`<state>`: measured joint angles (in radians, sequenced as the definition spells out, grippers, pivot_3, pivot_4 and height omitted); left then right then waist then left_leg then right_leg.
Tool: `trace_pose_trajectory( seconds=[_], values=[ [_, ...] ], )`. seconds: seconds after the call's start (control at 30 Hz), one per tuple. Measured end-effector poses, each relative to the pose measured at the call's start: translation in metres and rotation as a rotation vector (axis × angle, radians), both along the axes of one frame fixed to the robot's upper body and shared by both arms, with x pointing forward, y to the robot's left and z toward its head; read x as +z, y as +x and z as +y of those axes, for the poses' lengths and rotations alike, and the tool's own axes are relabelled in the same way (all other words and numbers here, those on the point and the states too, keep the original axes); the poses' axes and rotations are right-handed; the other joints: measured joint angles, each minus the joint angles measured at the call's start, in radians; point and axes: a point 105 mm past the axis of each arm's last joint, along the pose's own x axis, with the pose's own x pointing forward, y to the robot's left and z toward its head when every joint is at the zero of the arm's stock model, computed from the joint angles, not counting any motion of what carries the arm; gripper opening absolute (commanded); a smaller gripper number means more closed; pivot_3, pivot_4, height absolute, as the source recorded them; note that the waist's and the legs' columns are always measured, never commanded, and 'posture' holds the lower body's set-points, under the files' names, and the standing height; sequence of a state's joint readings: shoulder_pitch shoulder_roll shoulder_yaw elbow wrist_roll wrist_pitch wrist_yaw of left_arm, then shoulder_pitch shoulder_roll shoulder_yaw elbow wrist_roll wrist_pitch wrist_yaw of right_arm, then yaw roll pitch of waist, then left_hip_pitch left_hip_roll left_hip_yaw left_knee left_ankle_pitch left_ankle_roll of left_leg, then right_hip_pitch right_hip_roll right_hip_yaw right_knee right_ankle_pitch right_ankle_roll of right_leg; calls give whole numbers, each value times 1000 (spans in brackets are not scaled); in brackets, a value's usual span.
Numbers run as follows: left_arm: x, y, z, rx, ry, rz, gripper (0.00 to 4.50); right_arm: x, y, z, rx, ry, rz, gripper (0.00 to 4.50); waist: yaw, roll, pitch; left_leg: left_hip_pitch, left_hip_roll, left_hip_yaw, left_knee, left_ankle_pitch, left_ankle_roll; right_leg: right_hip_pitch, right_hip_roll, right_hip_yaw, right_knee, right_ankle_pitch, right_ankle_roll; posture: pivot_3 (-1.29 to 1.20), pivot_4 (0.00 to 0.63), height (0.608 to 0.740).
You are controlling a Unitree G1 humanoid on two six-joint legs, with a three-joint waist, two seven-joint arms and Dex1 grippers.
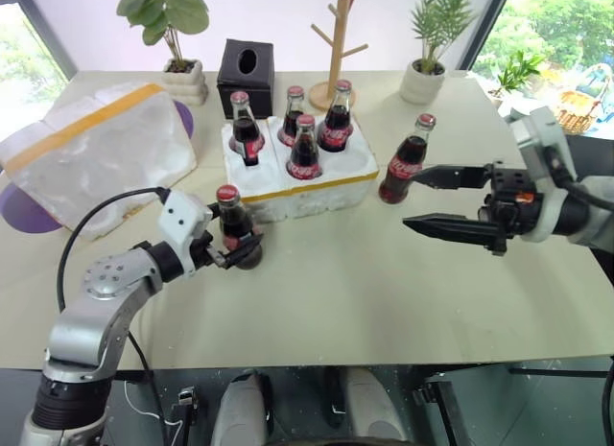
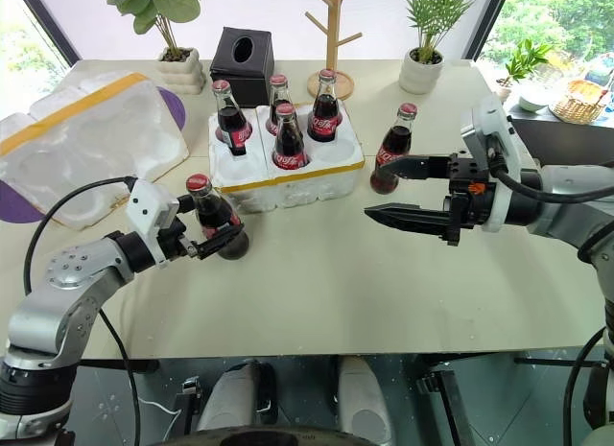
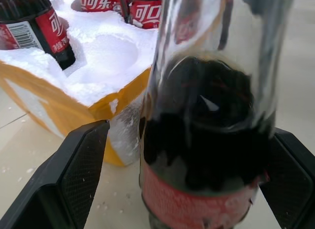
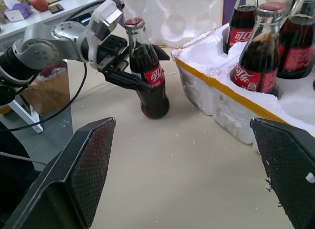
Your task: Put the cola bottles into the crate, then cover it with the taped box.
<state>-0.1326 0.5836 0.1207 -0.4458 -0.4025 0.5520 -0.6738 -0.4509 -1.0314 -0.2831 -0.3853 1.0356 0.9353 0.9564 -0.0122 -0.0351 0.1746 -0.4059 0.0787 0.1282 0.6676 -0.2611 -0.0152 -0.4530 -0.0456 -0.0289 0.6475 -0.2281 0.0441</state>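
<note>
One cola bottle [image 1: 230,219] stands upright on the table just in front of the crate [image 1: 309,202]. My left gripper [image 1: 240,251] is open, with one finger on each side of the bottle's lower body. Its fingers [image 3: 81,165] show a gap beside the glass. The crate is a low white foam tray with a yellow stripe, and several cola bottles [image 1: 305,149] stand in its wells. Another bottle [image 1: 403,163] stands on the table at the crate's right end. My right gripper [image 1: 414,199] hangs open beside it, pointing left. The taped box [image 1: 96,153] lies at the far left.
A black tissue box [image 1: 246,77], a wooden peg stand [image 1: 338,43] and two potted plants [image 1: 173,29] [image 1: 432,53] line the back of the table. Purple mats [image 1: 19,211] lie under the taped box. The table's front edge is near my arms.
</note>
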Motion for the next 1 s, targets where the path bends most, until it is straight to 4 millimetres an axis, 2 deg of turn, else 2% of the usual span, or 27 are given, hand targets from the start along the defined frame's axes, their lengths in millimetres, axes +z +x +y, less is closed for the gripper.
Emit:
trace_pose_trajectory(
  seconds=[0.07, 0.1, 0.2, 0.3, 0.33, 0.37, 0.43, 0.5, 0.6, 0.67, 0.73, 0.83, 1.0],
  values=[
    [-1, -1, -4, -23, -12, 6, 3249, 0, -1, 0, 2, -1, 0, 4500, 1, 0, 0, 0, 0, 0, 0, 0, 0, 0, 0, 0, 0, 0, 0, 0, 150, 740],
    [-1, -2, -4, -32, -22, 19, 2742, -1, -1, 0, 1, -1, 2, 4500, 1, 0, 0, 0, 0, 0, 0, 0, 0, 0, 0, 0, 0, 0, 0, 0, 150, 740],
    [3, -7, 5, -55, -52, 88, 2742, -2, -1, -1, -3, 0, 7, 4500, -2, 0, 0, -1, 1, 0, 0, 0, 0, -1, 1, 0, 0, 0, 0, 0, 150, 740],
    [18, -14, 14, -101, -104, 165, 2742, -2, -1, -2, -7, 1, 7, 4500, -1, -1, 0, -2, 1, 0, 0, 0, 0, -3, 1, 0, 1, 0, 0, 0, 150, 740],
    [27, -15, 14, -127, -119, 174, 2742, -2, -1, -2, -7, 1, 6, 4500, 1, -1, 1, -3, 1, -1, 0, 0, 0, -4, 1, 0, 1, 0, 0, 0, 150, 740],
    [45, -14, 14, -168, -142, 175, 2742, -2, -1, -2, -8, 1, 5, 4500, 7, -1, 1, -3, 1, -1, 1, 0, -1, -4, 1, -1, 2, 0, 0, 0, 150, 740],
    [90, -8, 14, -217, -186, 86, 2742, -2, 0, -2, -9, -2, 2, 4500, 16, -2, 1, -3, 0, 0, 1, 0, -1, -3, 0, -1, 1, 0, 0, 0, 150, 740],
    [127, -3, 18, -227, -229, -14, 2742, -3, 0, -3, -14, -3, 0, 4500, 17, -1, 1, -2, -1, 0, 1, 0, 0, -1, -1, 0, 0, 0, 0, 0, 150, 740],
    [152, 21, 22, -180, -252, -102, 2742, -3, 1, -2, -13, 0, -4, 4500, 24, -1, 1, -1, -1, -1, 1, 0, 0, 0, 0, -1, 0, 0, 1, 0, 150, 740],
    [151, 41, 24, -131, -221, -123, 2742, -4, 1, -2, -13, 5, -9, 4500, 24, -1, 1, -1, -1, 0, 0, 0, 0, 0, 0, -1, 0, 0, 1, 0, 150, 740],
    [137, 54, 21, -124, -197, -101, 2742, -4, 2, -2, -19, 6, -12, 4500, 24, -1, 1, -1, -1, 0, 0, 0, 0, 0, 0, -1, 0, 0, 1, 0, 150, 740],
    [110, 67, 6, -162, -167, -54, 2742, -6, 2, -2, -23, 16, -5, 4500, 24, -2, 1, -3, -1, 0, 1, 0, 0, -2, 0, -1, -1, 0, 1, 0, 150, 740],
    [106, 79, -13, -204, -213, -92, 2742, -11, 3, -2, -39, 30, 9, 4500, 24, -1, 1, -3, -1, 0, 1, 0, 0, -2, 0, -1, 0, 0, 1, 0, 150, 740]
  ],
)
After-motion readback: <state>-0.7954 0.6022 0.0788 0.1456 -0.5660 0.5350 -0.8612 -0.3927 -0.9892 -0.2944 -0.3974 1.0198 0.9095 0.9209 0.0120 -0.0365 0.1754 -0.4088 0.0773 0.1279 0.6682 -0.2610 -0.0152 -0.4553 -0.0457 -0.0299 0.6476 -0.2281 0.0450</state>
